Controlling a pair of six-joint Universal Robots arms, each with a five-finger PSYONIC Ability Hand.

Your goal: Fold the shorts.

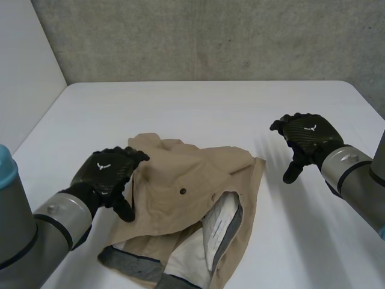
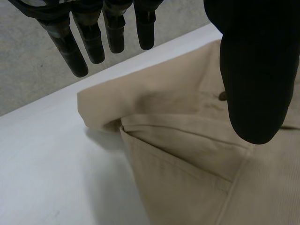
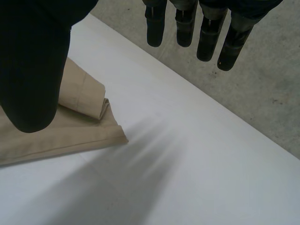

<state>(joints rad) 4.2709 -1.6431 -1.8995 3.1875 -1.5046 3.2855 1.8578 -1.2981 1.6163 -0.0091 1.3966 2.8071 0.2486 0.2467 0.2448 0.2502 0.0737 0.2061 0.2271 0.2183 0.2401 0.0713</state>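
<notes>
Shorts [image 1: 186,198] of tan cotton lie crumpled and partly folded over on a white table [image 1: 198,108], toward its 6 o'clock edge in the head view. A small dark button [image 1: 183,191] sits near the middle of the cloth. At the 6 o'clock end of the shorts the inside is turned out, showing white pocket lining [image 1: 186,253] and a grey waistband [image 1: 129,262].

The robot's black left hand [image 1: 108,170] is over the 9 o'clock edge of the shorts. In the left wrist view its fingers [image 2: 70,47] hang straight and its thumb [image 2: 255,70] stands apart from them, with the tan cloth [image 2: 187,164] below and nothing held.

The black right hand [image 1: 308,137] is at 3 o'clock from the shorts, apart from them, over bare table. In the right wrist view its fingers [image 3: 206,33] are straight and spread from the thumb [image 3: 33,61], empty, with a folded corner of the shorts [image 3: 70,126] beside the thumb.

A grey concrete wall [image 1: 210,36] stands behind the table at 12 o'clock.
</notes>
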